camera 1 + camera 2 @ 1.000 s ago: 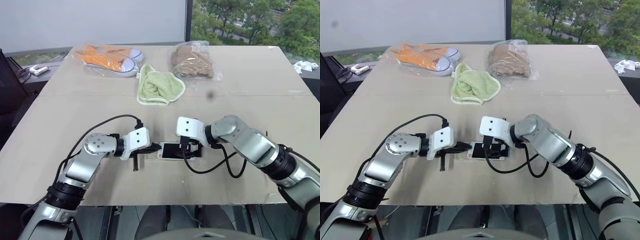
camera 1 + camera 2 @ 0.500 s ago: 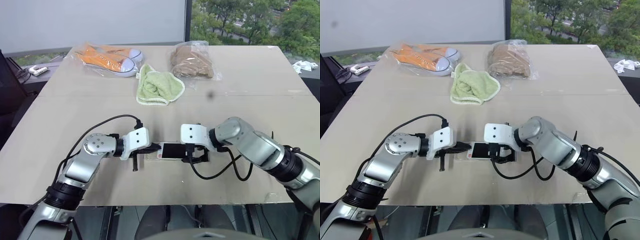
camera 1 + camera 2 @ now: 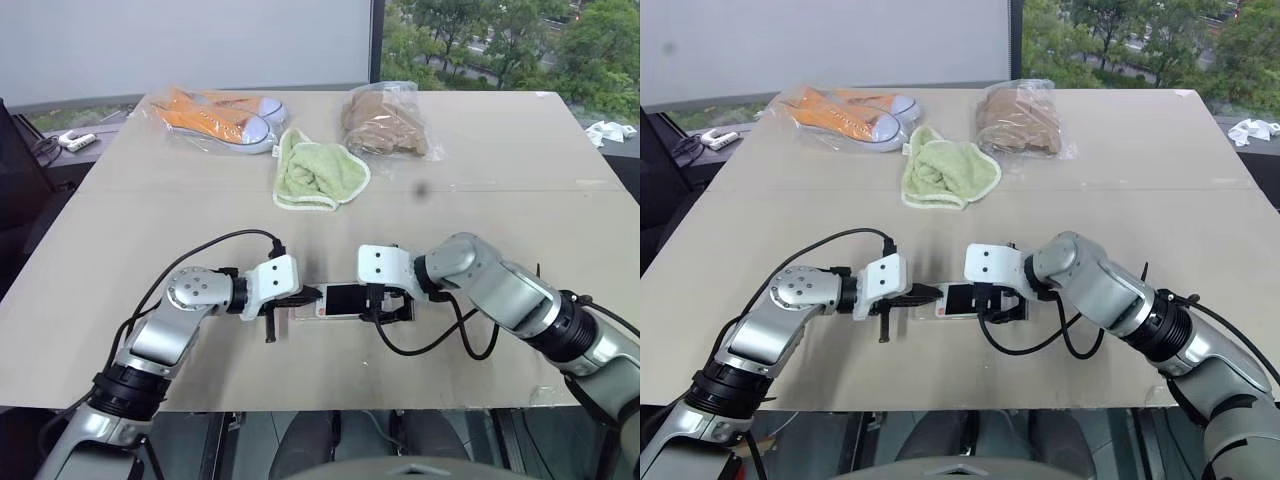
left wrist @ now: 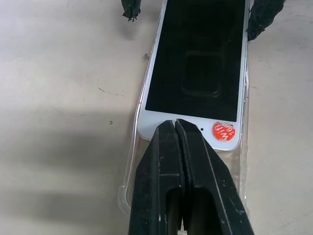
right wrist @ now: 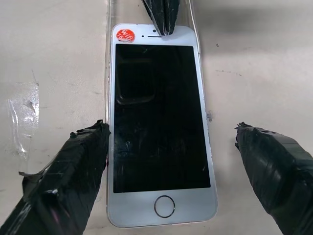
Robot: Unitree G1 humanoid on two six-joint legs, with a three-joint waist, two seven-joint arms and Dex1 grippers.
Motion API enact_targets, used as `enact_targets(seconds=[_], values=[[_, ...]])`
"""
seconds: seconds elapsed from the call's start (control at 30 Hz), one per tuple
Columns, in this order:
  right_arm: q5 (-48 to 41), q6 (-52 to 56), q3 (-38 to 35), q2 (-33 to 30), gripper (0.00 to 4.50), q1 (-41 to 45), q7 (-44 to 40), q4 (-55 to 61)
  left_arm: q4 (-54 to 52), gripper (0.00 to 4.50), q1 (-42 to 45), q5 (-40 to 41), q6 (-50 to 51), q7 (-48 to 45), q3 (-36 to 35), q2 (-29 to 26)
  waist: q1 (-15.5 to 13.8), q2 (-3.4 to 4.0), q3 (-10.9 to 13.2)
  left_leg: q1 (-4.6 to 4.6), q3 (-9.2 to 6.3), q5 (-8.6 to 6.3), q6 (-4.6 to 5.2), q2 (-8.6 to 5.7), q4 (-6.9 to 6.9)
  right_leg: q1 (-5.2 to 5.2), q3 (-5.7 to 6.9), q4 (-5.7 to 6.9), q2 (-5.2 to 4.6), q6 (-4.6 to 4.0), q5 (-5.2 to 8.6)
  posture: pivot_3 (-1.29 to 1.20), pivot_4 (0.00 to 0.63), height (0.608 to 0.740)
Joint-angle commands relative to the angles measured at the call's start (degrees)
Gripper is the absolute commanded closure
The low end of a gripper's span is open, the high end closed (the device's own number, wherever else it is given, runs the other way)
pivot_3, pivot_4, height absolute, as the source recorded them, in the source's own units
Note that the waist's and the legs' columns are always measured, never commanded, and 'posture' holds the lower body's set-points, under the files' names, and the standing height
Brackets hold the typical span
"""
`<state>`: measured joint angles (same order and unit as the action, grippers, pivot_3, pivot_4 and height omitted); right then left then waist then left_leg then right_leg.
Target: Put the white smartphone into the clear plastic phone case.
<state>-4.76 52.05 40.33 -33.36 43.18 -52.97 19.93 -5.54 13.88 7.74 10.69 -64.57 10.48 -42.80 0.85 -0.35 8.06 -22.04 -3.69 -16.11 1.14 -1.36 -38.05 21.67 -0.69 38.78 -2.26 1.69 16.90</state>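
White smartphone (image 5: 159, 132) lies screen-up on bench (image 3: 200, 200), partly over clear plastic phone case (image 4: 131, 161), whose rim shows past phone's sticker end. Left end effector (image 4: 177, 128) clenched, tips pressing phone's sticker end. Right end effector (image 5: 171, 156) released, fingers spread either side of phone's home-button end, one finger (image 5: 78, 161) touching phone's edge.

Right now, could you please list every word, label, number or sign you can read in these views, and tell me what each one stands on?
Round red sticker on the white smartphone, at the end beside the shut left gripper: white lettering, too small and blurred to read.
Smartphone's black screen: no text showing.
Clear plastic phone case, bagged orange shoes, green towel: no readable text.
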Motion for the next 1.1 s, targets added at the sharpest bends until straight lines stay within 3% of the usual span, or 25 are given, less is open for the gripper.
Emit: enact_targets(seconds=[0.03, 0.3, 0.57, 0.67, 0.83, 0.9, 1.1], values=[[-1.9, 2.1, -5.1, 0.3, 0.04, 0.8, 0.1, 3.9, 1.0, 4.5, -0.7, 1.1, 2.4, -0.2, -0.7, -0.5, 0.0, -0.01, 0.0, -0.02, 0.0, 0.0, 0.0, 0.0, 0.0, 0.02, 0.0, 0.0, 0.0, 0.0, 0.0, 0.0, 0.15, 0.74], [-7.2, 7.5, -12.2, 1.1, 0.04, 0.9, 0.3, 7.8, -3.8, 4.5, 0.5, 6.1, 7.4, -1.1, -4.7, -2.8, 0.0, -0.05, 0.1, -0.48, -0.04, 0.0, -0.01, 0.0, 0.0, 0.37, 0.03, -0.1, 0.0, 0.0, 0.0, 0.0, 0.15, 0.74], [-7.7, 9.2, -14.2, -6.1, 0.04, -0.9, 0.8, 8.6, -1.2, 4.5, -3.7, 8.9, 9.2, -6.2, -11.7, -12.4, 0.1, -0.17, 0.4, -1.0, 0.0, 0.1, -0.18, 0.0, -0.01, 0.86, 0.01, -0.11, 0.0, 0.0, -0.01, 0.0, 0.15, 0.74], [-7.7, 9.0, -14.4, -7.2, 0.92, -1.3, 1.4, 8.4, -1.3, 4.5, -6.2, 10.9, 10.3, -9.1, -12.5, -14.6, 0.2, -0.12, 0.5, -1.0, 0.02, 0.02, -0.04, 0.01, 0.04, 0.87, -0.02, -0.16, -0.01, 0.0, 0.0, 0.0, 0.15, 0.74], [-7.7, 8.5, -12.7, -10.1, 3.18, -2.4, 0.1, 9.6, 1.5, 4.5, -10.0, 9.3, 3.7, -12.1, -10.7, -14.3, -0.1, -0.19, 0.6, -1.01, 0.04, 0.02, -0.04, 0.01, 0.04, 0.87, -0.03, -0.18, -0.02, 0.0, 0.0, 0.0, 0.15, 0.74], [-7.6, 8.3, -11.6, -10.9, 4.3, -2.7, -0.3, 10.2, 3.6, 4.5, -9.2, 7.6, 1.0, -11.2, -9.3, -12.6, -0.3, -0.2, 0.6, -1.0, 0.02, 0.02, -0.04, 0.02, 0.04, 0.89, 0.02, -0.21, -0.03, 0.0, 0.0, 0.0, 0.15, 0.74], [-6.4, 8.6, -9.7, -14.0, 4.45, -2.9, -0.7, 11.3, 12.4, 4.5, -3.8, 1.8, -6.9, -8.3, -6.3, -8.6, -1.2, -0.09, 0.6, -0.91, 0.01, 0.01, -0.01, -0.05, -0.03, 0.76, 0.08, -0.11, -0.12, 0.0, -0.01, 0.0, 0.15, 0.74]])
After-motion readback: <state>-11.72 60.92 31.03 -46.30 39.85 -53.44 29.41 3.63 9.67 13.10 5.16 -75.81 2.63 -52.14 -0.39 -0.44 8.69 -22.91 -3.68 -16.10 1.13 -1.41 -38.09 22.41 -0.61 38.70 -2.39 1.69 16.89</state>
